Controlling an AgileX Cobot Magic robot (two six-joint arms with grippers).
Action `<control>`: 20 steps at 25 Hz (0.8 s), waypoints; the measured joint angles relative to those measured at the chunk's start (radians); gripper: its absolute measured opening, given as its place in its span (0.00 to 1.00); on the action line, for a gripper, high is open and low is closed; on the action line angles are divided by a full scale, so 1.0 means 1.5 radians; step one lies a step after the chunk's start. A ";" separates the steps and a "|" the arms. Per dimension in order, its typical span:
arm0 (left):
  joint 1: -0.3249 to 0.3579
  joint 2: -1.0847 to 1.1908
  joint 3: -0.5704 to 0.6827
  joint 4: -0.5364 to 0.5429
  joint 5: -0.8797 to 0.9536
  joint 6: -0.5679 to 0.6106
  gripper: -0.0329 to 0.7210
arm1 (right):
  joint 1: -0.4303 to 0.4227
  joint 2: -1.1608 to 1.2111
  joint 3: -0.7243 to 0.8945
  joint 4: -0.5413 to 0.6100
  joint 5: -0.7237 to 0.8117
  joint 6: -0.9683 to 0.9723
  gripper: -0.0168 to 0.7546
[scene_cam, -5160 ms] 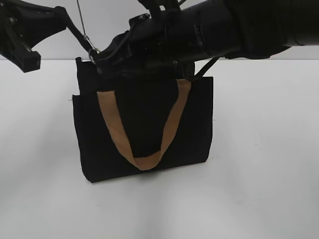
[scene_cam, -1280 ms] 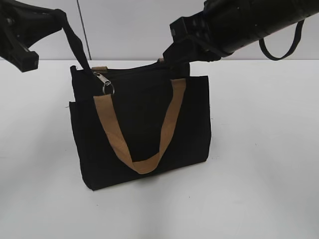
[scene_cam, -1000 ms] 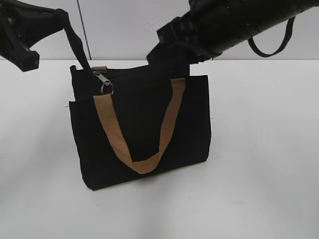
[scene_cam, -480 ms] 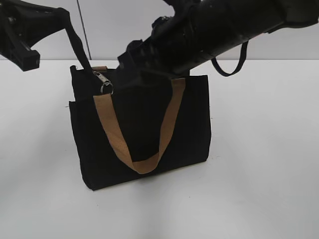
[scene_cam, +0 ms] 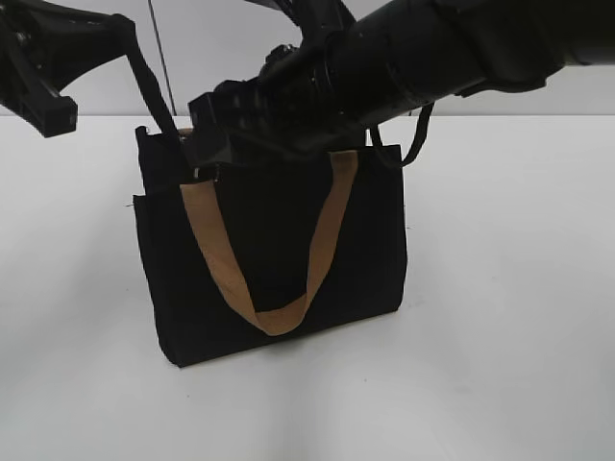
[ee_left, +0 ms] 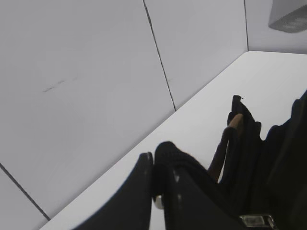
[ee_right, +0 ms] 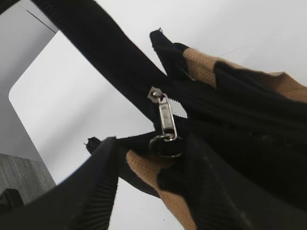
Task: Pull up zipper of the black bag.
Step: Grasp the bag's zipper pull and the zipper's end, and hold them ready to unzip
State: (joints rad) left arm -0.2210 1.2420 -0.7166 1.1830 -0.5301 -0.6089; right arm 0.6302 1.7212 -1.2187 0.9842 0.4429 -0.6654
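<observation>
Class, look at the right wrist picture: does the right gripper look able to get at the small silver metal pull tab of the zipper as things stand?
Probably yes. The right gripper is open with its fingers either side of the small silver metal pull tab, which hangs uncovered at the corner of the black fabric bag. Nothing lies between them.

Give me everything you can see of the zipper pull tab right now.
The pull tab is a small, slim silver metal piece hanging down from its slider at the bag's top corner, with a round ring at its lower end. It lies against the black bag, beside a tan strap. The right gripper has its fingers open on either side of the ring, not visibly clamped. In the exterior view the arm hides the tab.
</observation>
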 joint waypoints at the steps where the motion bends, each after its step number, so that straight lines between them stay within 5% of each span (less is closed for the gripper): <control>1: 0.000 0.000 0.000 0.000 0.000 0.000 0.07 | 0.000 0.003 0.000 0.010 -0.001 0.000 0.49; 20: 0.000 0.000 0.000 0.000 -0.004 0.000 0.07 | 0.000 0.058 -0.001 0.070 -0.053 0.045 0.56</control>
State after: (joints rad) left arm -0.2210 1.2420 -0.7166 1.1830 -0.5358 -0.6089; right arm 0.6302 1.8084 -1.2196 1.0899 0.3635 -0.5977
